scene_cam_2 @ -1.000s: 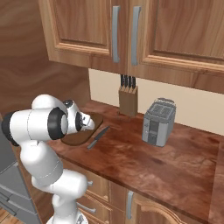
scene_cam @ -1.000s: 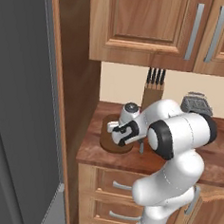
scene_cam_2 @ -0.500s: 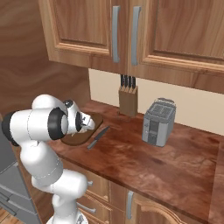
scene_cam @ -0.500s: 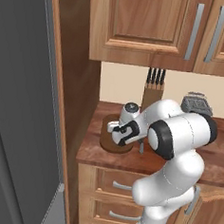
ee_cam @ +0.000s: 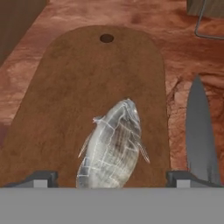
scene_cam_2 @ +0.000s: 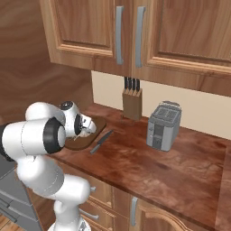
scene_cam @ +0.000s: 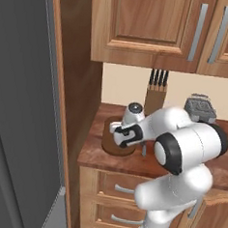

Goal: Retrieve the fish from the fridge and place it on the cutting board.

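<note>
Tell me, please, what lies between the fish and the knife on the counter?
In the hand view, only a bare strip of the cutting board and a little red-brown counter separate the fish from the knife. Nothing else lies there.

There is one fish. It lies on one board. One knife lies on the counter. One block holds four knives. There is one toaster. One fridge stands at the side. Two cupboard handles show up high.
</note>
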You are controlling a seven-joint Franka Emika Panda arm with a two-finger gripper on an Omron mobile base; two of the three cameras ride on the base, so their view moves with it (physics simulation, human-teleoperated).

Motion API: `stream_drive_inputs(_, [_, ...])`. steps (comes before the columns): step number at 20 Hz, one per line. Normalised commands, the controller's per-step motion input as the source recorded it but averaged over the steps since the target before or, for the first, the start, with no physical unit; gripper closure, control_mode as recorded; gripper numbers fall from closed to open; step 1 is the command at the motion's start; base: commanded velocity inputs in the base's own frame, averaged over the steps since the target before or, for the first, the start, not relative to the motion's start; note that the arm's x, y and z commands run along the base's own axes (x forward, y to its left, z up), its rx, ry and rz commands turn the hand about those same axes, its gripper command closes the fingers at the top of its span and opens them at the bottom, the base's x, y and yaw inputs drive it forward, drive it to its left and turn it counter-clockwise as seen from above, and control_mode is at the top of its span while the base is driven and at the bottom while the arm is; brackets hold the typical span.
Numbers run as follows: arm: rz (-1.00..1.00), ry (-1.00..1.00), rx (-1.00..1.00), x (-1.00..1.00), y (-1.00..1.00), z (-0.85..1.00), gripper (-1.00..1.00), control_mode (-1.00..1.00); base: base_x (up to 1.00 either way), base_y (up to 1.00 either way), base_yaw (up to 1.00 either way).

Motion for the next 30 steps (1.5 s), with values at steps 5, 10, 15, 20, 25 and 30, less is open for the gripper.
stream_drive_inputs(5, [-0.03,0.0,0.08,-0.52,0.0,0.53,-1.0,-1.0,0.0,0.0,0.0])
stream_drive_inputs(10, [0.0,0.03,0.08,-0.76,-0.02,0.71,-1.0,-1.0,0.0,0.0,0.0])
stream_drive_inputs(15, [0.0,0.16,0.01,-0.94,0.0,0.69,-1.0,-1.0,0.0,0.0,0.0])
stream_drive_inputs(20, [0.02,0.19,0.0,-1.0,-0.11,0.78,-1.0,-1.0,0.0,0.0,0.0])
stream_drive_inputs(25, [0.07,0.06,-0.03,-0.96,-0.3,0.15,-1.0,-1.0,0.0,0.0,0.0])
stream_drive_inputs(30, [0.25,-0.15,-0.02,-0.46,-0.82,-0.19,-1.0,-1.0,0.0,0.0,0.0])
